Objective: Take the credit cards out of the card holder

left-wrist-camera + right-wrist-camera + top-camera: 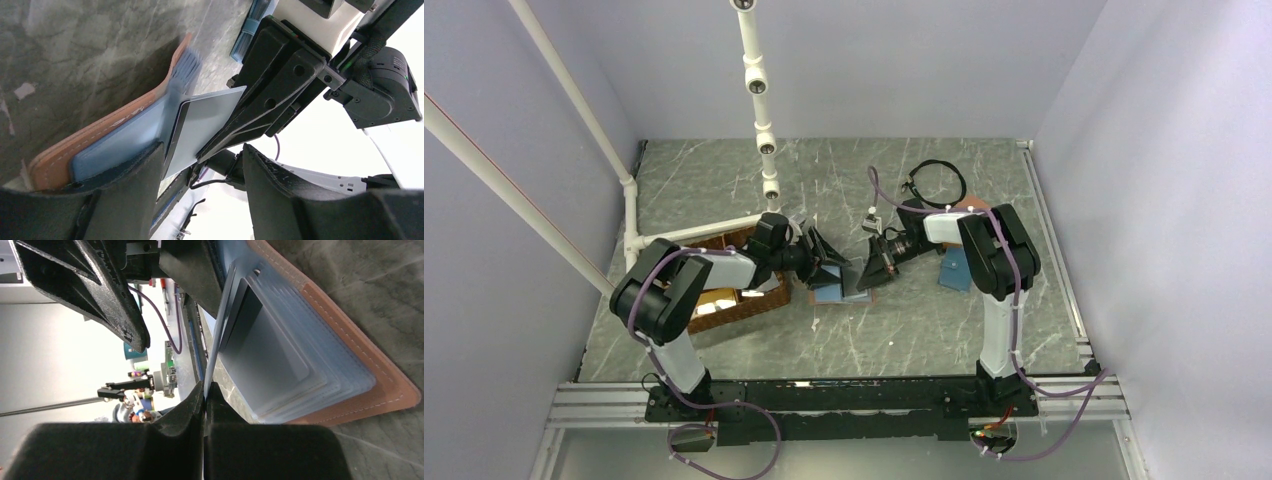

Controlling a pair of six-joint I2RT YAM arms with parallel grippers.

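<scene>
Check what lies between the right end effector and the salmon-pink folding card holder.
A thin grey-silver credit card bridges the gap: one edge pinched in the shut right end effector, the other inside the card holder's light-blue pockets. Both wrist views show it.

Card holder (829,291) on the table (904,335), between left end effector (824,252) and right end effector (205,388).
We see a credit card (207,122) sticking out of its pocket toward the right end effector, edge pinched between those tips. A basket (736,302) sits behind the left end effector.
</scene>
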